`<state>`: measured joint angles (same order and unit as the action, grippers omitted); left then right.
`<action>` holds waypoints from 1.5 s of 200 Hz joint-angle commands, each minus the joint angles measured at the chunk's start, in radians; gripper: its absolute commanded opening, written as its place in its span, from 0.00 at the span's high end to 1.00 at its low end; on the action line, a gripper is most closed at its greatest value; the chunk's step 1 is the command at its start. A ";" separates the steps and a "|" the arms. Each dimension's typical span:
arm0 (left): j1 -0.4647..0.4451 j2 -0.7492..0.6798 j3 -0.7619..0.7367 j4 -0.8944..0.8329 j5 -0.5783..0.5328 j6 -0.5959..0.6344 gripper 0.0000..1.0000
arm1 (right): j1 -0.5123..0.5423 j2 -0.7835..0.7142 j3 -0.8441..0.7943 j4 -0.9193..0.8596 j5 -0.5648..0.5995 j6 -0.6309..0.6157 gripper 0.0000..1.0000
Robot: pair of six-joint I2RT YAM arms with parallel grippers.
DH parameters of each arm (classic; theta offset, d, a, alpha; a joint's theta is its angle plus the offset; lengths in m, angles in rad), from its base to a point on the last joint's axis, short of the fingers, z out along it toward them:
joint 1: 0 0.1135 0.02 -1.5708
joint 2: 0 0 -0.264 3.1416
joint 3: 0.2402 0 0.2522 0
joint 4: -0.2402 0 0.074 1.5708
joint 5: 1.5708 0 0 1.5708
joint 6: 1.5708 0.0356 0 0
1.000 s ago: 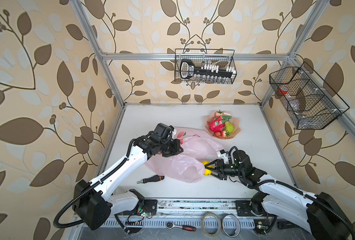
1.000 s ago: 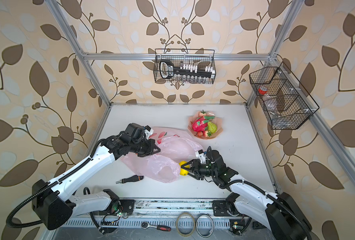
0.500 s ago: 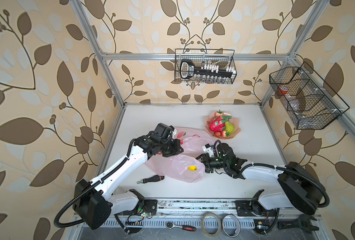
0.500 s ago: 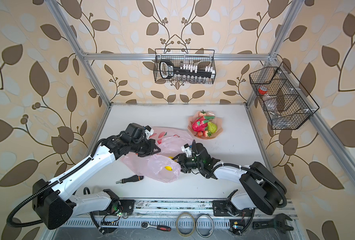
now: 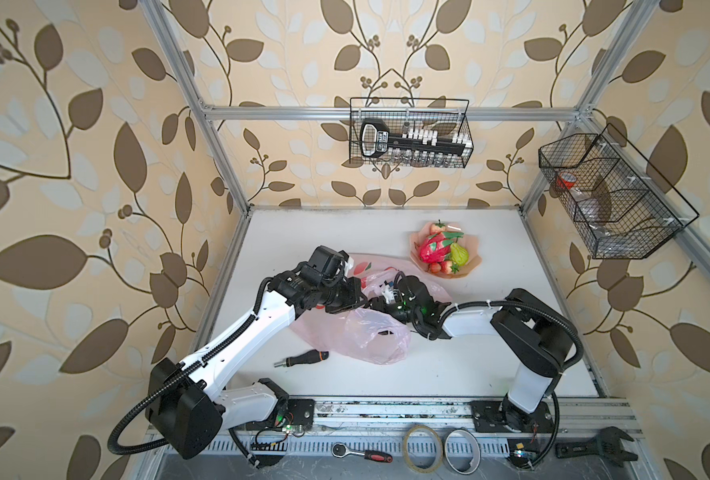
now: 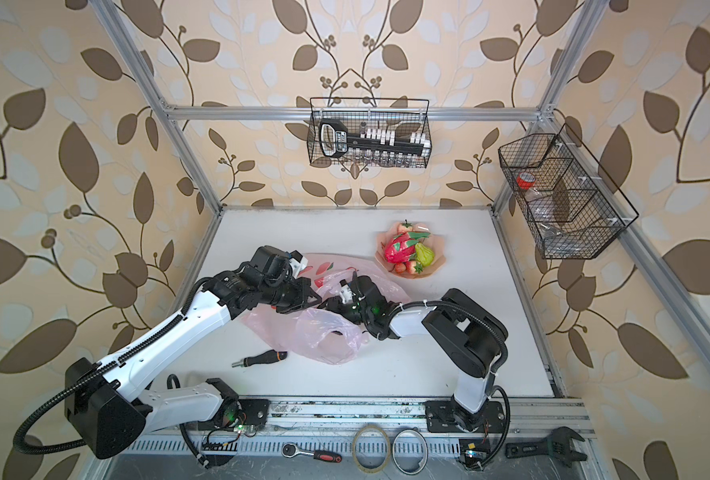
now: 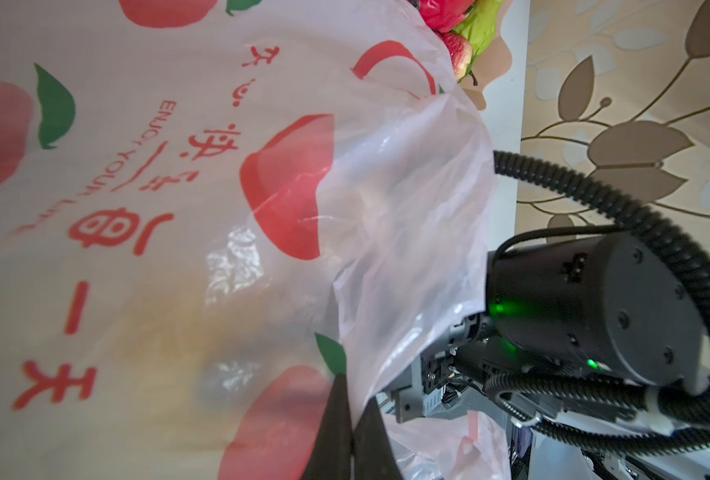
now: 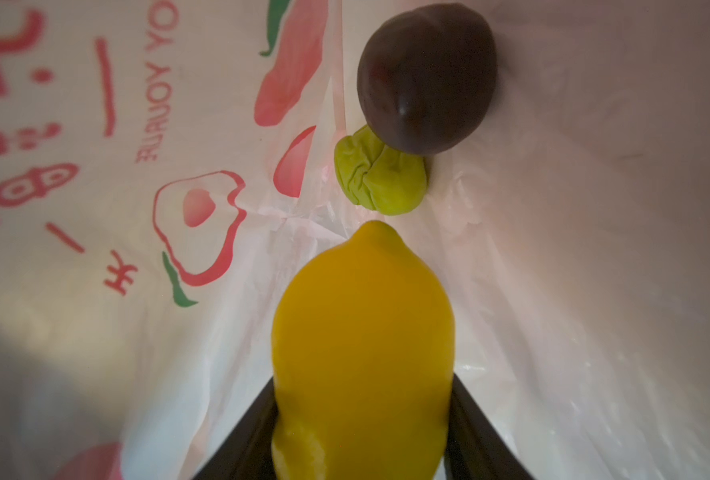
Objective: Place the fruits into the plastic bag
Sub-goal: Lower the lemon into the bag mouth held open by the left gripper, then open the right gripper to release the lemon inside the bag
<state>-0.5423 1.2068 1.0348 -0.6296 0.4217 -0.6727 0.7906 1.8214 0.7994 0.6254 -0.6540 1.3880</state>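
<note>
Two grips mid-tabletop (image 5: pixel 449 374). Pinches bag (image 5: pixel 370 336) rim with left gripper (image 7: pixel 351 399), clamped tight on film. Shows plate (image 5: pixel 476 266) just beyond bag, dragon fruit (image 5: pixel 434 247) and pear (image 5: pixel 459 254) on it. Holds lemon (image 8: pixel 361 332) inside bag with right gripper (image 8: pixel 361 399), jaws part-closed around it, apart from plum (image 8: pixel 426 77) and small green lump (image 8: pixel 380 178).

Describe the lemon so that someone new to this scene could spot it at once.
On the white table lies a translucent pink plastic bag printed with red peaches, and the right gripper reaches inside it. The lemon sits between its jaws, in the right wrist view. It alone is yellow; a dark plum and a crumpled green lump lie beyond it.
</note>
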 commanded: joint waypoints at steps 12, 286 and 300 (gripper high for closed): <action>0.002 -0.006 0.041 0.016 0.020 -0.008 1.00 | 0.013 0.066 0.046 0.047 0.026 0.073 0.86; 0.002 0.002 0.041 0.007 -0.004 0.004 1.00 | 0.032 -0.001 0.049 -0.052 0.025 0.014 0.17; 0.003 0.002 0.039 0.005 -0.006 0.005 1.00 | 0.028 -0.017 0.036 -0.066 0.034 0.004 0.17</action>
<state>-0.5423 1.2076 1.0348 -0.6243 0.4198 -0.6792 0.8280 1.8507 0.8661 0.5812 -0.6350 1.4075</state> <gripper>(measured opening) 0.055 0.832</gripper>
